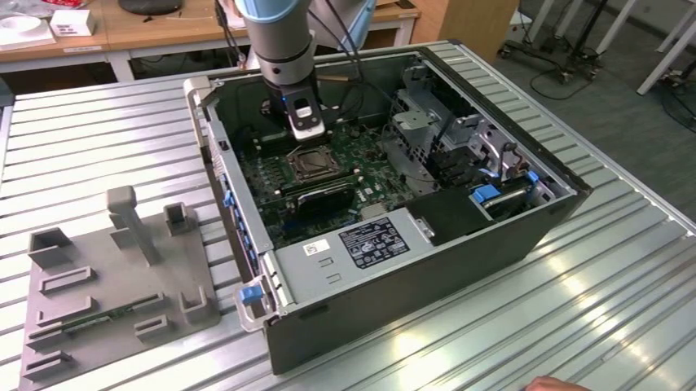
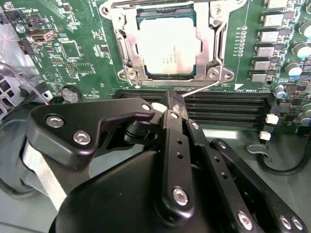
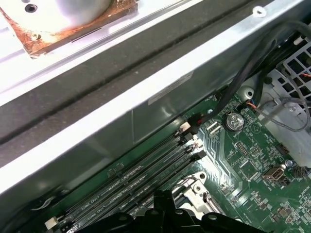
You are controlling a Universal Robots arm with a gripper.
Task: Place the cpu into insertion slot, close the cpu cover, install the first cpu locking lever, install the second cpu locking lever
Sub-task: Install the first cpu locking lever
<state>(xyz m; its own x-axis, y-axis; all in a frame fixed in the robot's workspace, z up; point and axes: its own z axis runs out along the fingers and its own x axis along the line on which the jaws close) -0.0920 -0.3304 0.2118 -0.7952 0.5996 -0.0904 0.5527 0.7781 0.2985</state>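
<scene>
In the second wrist view the cpu [image 2: 167, 46] lies flat in the insertion slot, its pale metal top showing through the cut-out of the cpu cover [image 2: 215, 43], which is folded down over it. A thin wire locking lever [image 2: 201, 87] runs along the socket's edge beside the memory slots. My gripper [image 2: 172, 102] is shut, its black tip right at the free end of that lever and touching or nearly touching it. In the exterior view the gripper [image 1: 306, 130] hangs inside the open computer case, just beyond the insertion slot [image 1: 310, 163].
Long black memory slots [image 2: 218, 104] lie between gripper and socket. The case wall [image 3: 146, 97] stands close behind the arm. A grey drive cage [image 1: 419, 122] and power supply [image 1: 359, 240] crowd the case. A grey fixture [image 1: 120, 269] sits on the table; a hand [image 1: 560, 383] shows at the front edge.
</scene>
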